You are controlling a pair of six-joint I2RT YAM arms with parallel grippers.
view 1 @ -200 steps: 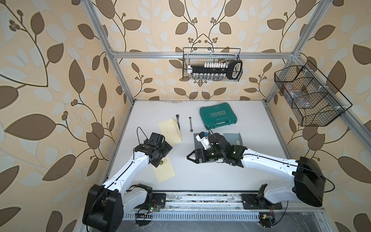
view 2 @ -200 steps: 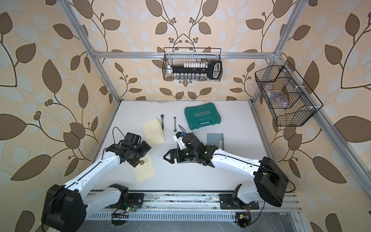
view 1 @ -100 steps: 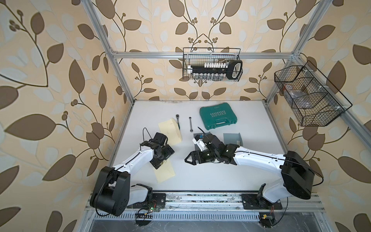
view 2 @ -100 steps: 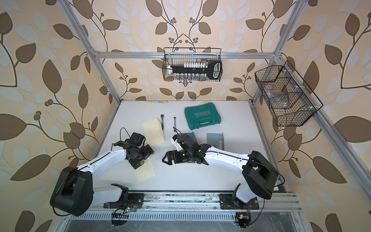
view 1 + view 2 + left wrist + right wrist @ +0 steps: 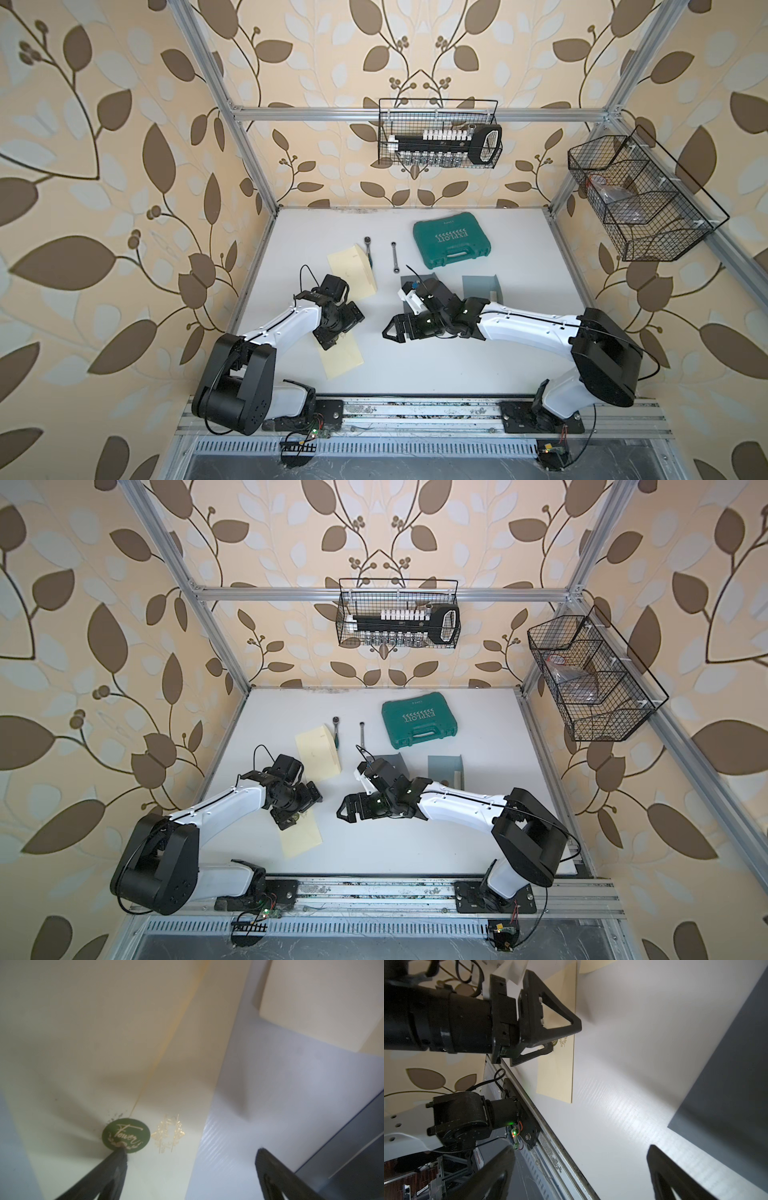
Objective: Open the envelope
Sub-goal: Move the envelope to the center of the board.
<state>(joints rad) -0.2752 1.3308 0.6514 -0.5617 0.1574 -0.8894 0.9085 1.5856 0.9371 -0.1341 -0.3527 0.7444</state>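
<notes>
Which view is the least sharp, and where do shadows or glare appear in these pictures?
Left wrist view: hazy and soft; only the green sticker on the envelope reads fairly well, and a dark shadow fans out from the jaw tip at its edge. Right wrist view: sharper, the left gripper crisp, striped glare on the table. Both top views: evenly lit, sharp.

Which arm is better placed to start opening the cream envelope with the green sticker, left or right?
Left. The left gripper is open over the envelope, one fingertip at the green sticker. The right gripper, also open, hangs over bare table beside the envelope, not above it.
</notes>
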